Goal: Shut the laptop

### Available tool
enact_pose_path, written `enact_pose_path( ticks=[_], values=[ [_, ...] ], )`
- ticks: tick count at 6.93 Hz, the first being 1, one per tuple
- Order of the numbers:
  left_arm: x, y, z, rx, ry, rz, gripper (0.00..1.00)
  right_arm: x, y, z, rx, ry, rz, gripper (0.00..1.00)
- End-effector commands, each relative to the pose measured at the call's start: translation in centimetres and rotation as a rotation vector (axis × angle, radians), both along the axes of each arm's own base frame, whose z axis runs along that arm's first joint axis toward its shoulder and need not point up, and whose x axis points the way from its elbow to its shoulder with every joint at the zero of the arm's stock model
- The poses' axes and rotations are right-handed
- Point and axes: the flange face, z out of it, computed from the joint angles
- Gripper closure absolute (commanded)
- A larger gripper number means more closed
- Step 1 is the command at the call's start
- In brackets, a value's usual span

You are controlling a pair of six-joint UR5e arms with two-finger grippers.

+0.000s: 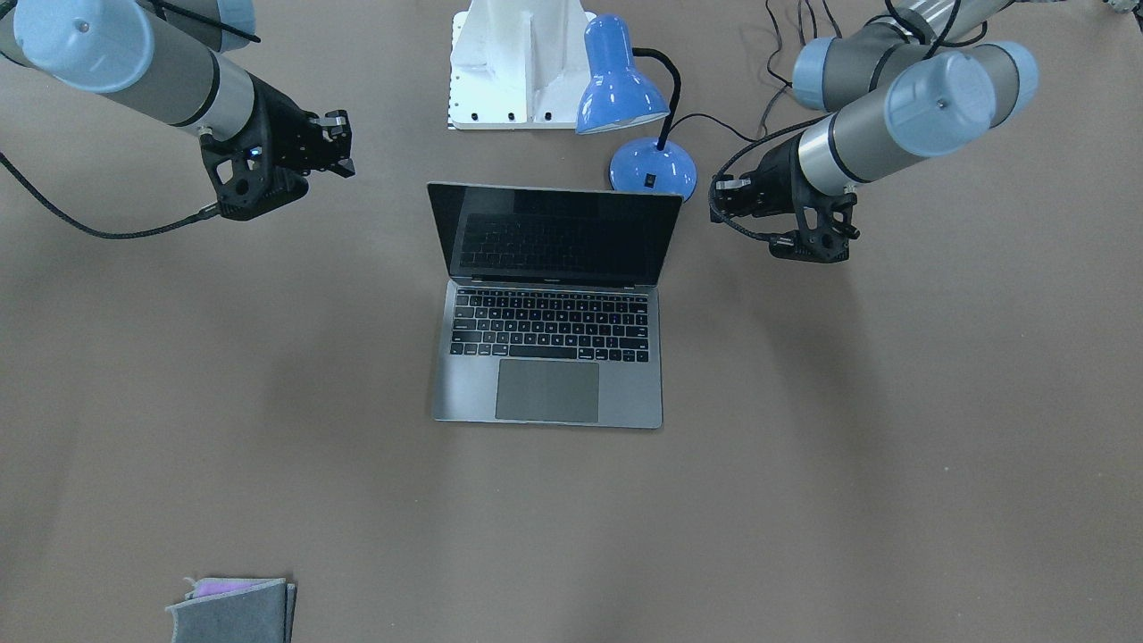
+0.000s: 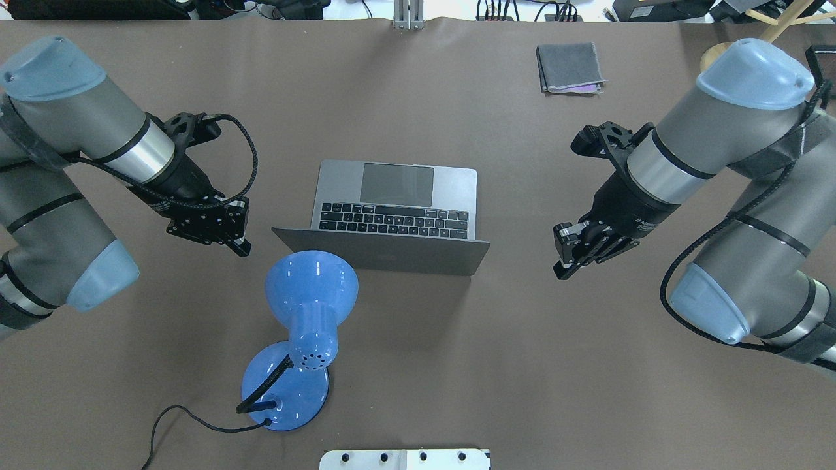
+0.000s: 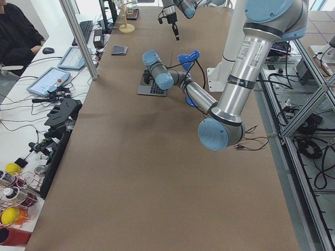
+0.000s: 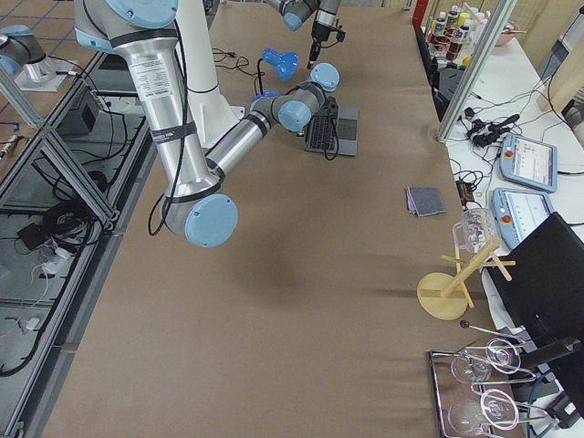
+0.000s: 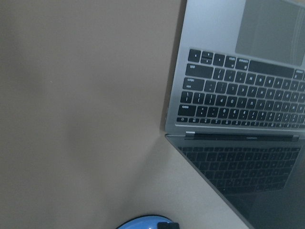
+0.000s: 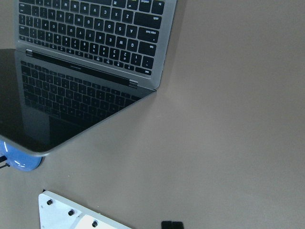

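In the overhead view, the left gripper (image 2: 240,227) is held at centre left above the brown table (image 2: 418,378). Its fingers are closed together and nothing is gripped. It is poised just off the left corner of the lid, without contact.

A blue lamp (image 2: 312,287) is seen below and left of centre. Its shade is tipped up toward the lid's left corner and its round base is set nearer the bottom edge, with a black cord trailed off to the lower left. The shade does not touch the lid.

The laptop (image 2: 398,196) is placed at the centre of the frame, flat on the table between the two grippers and touched by neither. It is shown open, with the lid raised steeply. The trackpad and black keys are turned toward the top of the frame and the grey back of the lid toward the bottom. In the front-facing view the screen is shown dark, with the keys mirrored in it.

A white plate (image 2: 405,459) is cut off by the bottom edge at centre. A folded grey cloth (image 2: 569,67) is laid at upper right, well apart from the laptop.

The right gripper (image 2: 562,251) is held at centre right, off the lid's right corner. Its fingers are likewise closed and empty.
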Motion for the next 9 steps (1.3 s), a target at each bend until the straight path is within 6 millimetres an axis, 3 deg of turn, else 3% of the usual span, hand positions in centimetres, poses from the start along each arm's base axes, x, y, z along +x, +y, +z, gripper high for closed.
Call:
enact_pose_path(
  ticks=[1,3,4,5,9],
  values=[
    [0.5,0.4,0.0,-0.003,0.001,0.011,1.00,-3.6,2.4,-1.9,0.024,-0.029,-0.059,1.00],
    [1.1,0.9,-0.2,-0.001,0.004,0.026,1.00,-6.9,4.4,-4.0,0.079,-0.030,-0.056,1.00],
    [2.3,1.6,-1.4,-0.039,0.005,0.023,1.00,-8.3,5.2,-4.7,0.116,-0.046,-0.056,1.00],
    [3.4,2.3,-2.6,-0.060,0.019,0.022,1.00,-9.6,4.6,-5.7,0.124,-0.048,-0.051,1.00],
    [4.2,3.0,-3.6,-0.072,0.030,0.030,1.00,-8.6,0.6,-6.4,0.138,-0.032,0.031,1.00]
  ],
)
